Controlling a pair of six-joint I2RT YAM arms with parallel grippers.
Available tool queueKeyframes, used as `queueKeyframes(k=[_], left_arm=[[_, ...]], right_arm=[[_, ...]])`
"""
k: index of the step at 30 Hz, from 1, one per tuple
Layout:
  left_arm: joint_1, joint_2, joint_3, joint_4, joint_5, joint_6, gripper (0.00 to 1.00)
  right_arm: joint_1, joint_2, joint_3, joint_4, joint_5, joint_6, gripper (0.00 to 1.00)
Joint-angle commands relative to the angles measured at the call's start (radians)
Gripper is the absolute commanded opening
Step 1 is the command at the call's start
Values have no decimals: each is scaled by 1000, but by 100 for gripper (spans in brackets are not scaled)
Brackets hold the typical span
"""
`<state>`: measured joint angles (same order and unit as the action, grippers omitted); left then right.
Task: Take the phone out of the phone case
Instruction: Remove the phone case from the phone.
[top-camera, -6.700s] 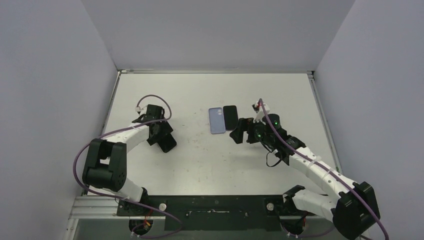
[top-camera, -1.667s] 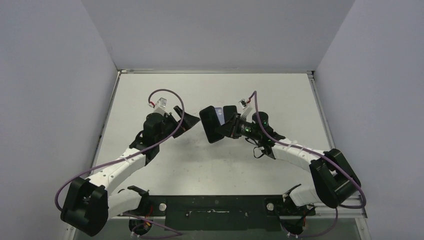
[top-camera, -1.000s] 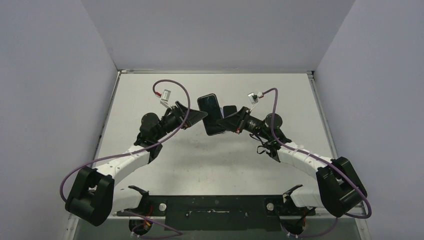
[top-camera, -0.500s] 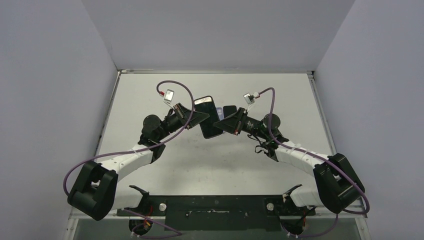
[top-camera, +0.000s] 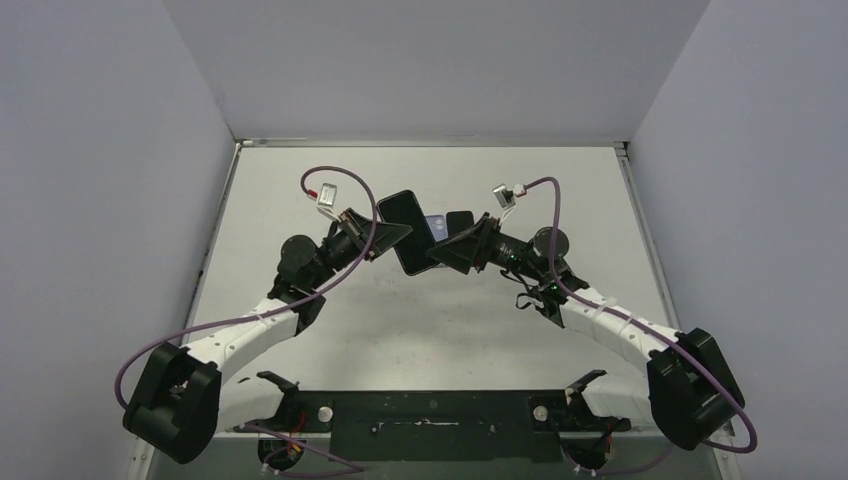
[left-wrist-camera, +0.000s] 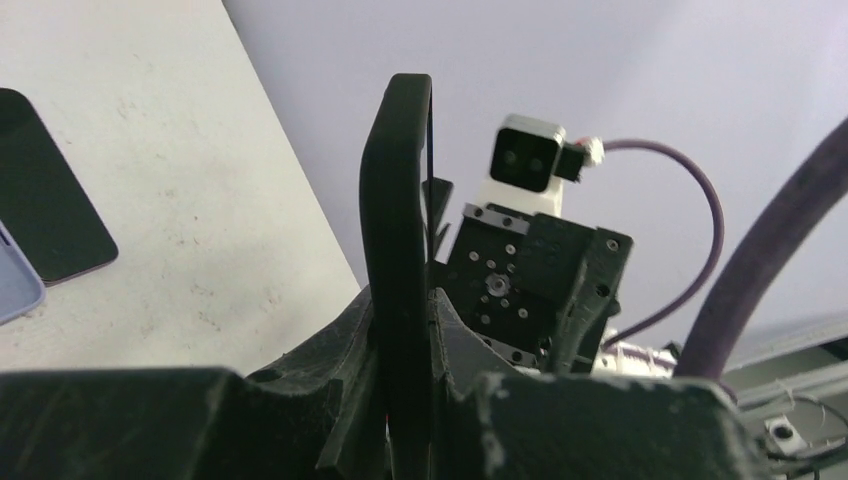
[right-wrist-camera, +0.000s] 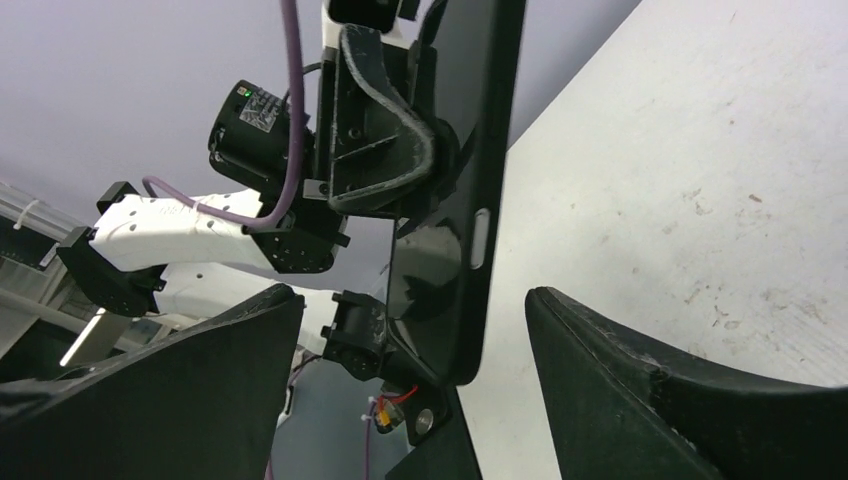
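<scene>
The phone, black and in its black phone case (top-camera: 405, 230), hangs tilted above the middle of the table. My left gripper (top-camera: 393, 236) is shut on its left part. In the left wrist view the cased phone (left-wrist-camera: 398, 220) stands edge-on, squeezed between the two jaws of the left gripper (left-wrist-camera: 402, 320). My right gripper (top-camera: 458, 252) is open just right of the phone and does not touch it. In the right wrist view the phone (right-wrist-camera: 470, 200) stands between the wide-apart fingers (right-wrist-camera: 200, 380) of the right gripper (right-wrist-camera: 412, 300), with the left gripper (right-wrist-camera: 385, 130) clamped on it.
A lavender phone or case (top-camera: 433, 224) and a second black phone (top-camera: 459, 219) lie flat on the white table (top-camera: 400, 330), partly hidden behind the grippers. They also show in the left wrist view: black phone (left-wrist-camera: 45, 200), lavender one (left-wrist-camera: 12, 285). Grey walls enclose the table.
The left gripper has shut on the cased phone and the right gripper has opened and let it go. The phone has shifted slightly left with the left gripper.
</scene>
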<state>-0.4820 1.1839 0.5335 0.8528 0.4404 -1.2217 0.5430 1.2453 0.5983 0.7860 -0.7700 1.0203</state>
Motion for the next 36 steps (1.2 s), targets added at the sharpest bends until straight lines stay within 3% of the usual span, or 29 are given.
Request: queueKeyframes(k=[1, 8, 14, 26, 36], left_arm=[[-5, -83, -8, 0, -190, -64, 0], [-56, -112, -13, 12, -385, -128, 0], [-89, -93, -11, 65, -462, -177, 0], [-118, -66, 0, 92, -490, -259, 0], [-124, -63, 12, 41, -460, -310, 0]], right_arm=[[10, -80, 14, -31, 69, -74, 86], [95, -64, 0, 3, 153, -57, 87], [142, -40, -9, 60, 208, -45, 83], [172, 21, -33, 244, 227, -58, 57], [172, 38, -23, 256, 237, -117, 34]])
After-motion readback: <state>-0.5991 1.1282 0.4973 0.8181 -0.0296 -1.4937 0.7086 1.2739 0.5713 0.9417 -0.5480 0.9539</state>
